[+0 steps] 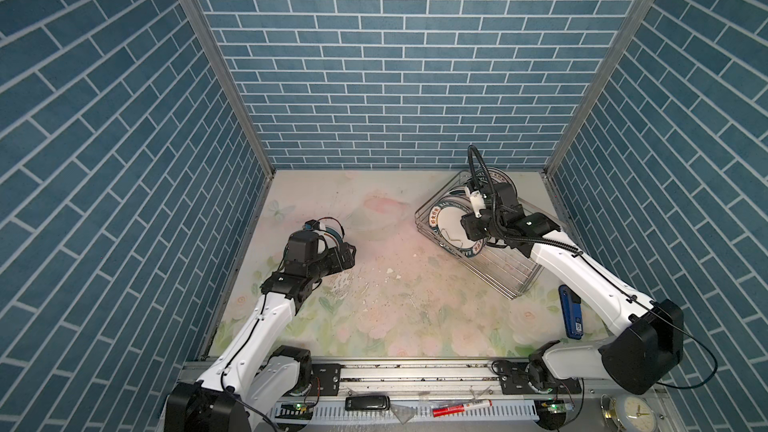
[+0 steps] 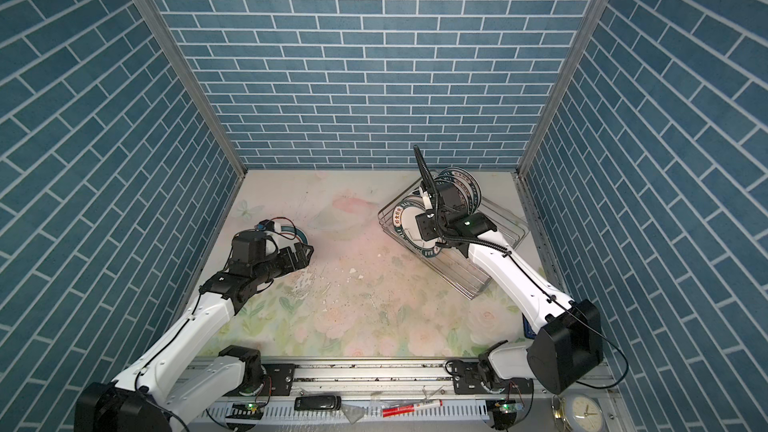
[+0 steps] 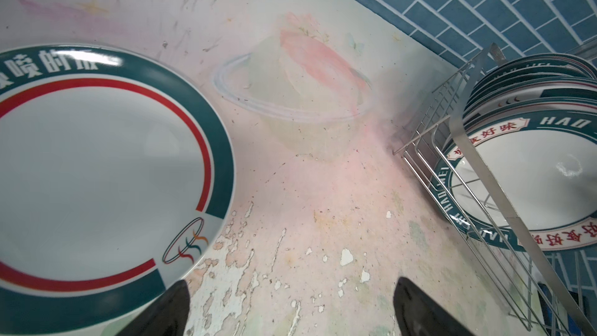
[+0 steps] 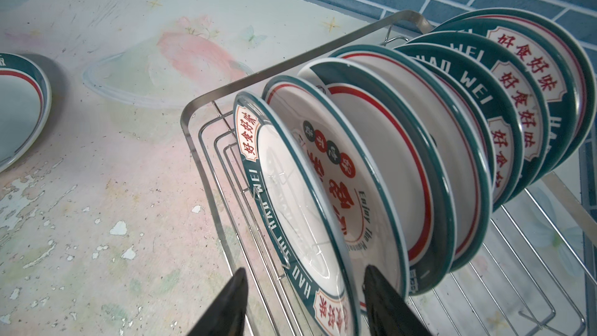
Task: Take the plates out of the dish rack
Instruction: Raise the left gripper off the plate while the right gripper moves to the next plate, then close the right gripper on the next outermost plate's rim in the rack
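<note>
Top and wrist views of the unloading scene. The rack (image 1: 515, 284) is set askew at the far right of the table (image 1: 395, 326), close to the back wall. A row of plates (image 4: 452, 143) is stood on edge and tilted in its slots, crowded toward the rack's far end; green lettered rims and red characters can be read in the right wrist view. The right gripper (image 4: 306, 269) is lowered over the front plate (image 4: 290, 195) of the row. Its jaws are held apart and set astride that plate's rim, with a gap seen on the outer side, so no clamping is shown. One further plate, the flat plate (image 3: 97, 169), is laid face up on the left half of the table, well apart from the rack. The left gripper (image 3: 292, 286) is held low just beside it, jaws spread wide and nothing gripped.
</note>
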Controlling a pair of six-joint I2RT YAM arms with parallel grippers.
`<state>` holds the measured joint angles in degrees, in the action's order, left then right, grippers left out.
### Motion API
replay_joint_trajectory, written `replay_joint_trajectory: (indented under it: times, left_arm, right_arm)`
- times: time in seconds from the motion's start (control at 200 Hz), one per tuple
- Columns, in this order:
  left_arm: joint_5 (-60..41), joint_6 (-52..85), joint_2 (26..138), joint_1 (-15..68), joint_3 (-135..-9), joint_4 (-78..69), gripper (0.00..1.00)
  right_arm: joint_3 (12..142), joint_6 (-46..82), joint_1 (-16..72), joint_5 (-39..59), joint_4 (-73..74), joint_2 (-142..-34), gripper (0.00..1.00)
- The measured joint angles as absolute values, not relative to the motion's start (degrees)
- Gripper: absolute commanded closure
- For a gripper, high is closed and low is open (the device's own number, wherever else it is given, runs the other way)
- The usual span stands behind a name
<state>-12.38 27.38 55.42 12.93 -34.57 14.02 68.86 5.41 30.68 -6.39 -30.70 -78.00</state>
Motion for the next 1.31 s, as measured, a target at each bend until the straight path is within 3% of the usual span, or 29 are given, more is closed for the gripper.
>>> replay_joint_trajectory:
  times: [0.32, 0.875, 1.305]
  left_arm:
    - [-10.8, 27.0, 54.0, 17.8, -36.6, 14.1, 0.01]
    - [-11.6, 26.0, 50.6, 18.2, -32.7, 11.2, 0.01]
    - [-10.1, 26.0, 57.1, 18.3, -33.0, 12.8, 0.01]
  right_arm:
    - [68.9, 5.0, 29.4, -4.6, -29.3, -81.1, 0.53]
    - [68.8, 3.9, 28.3, -3.1, -27.9, -83.1, 0.68]
    - [67.9, 2.7, 27.6, -1.3, -25.4, -83.2, 0.78]
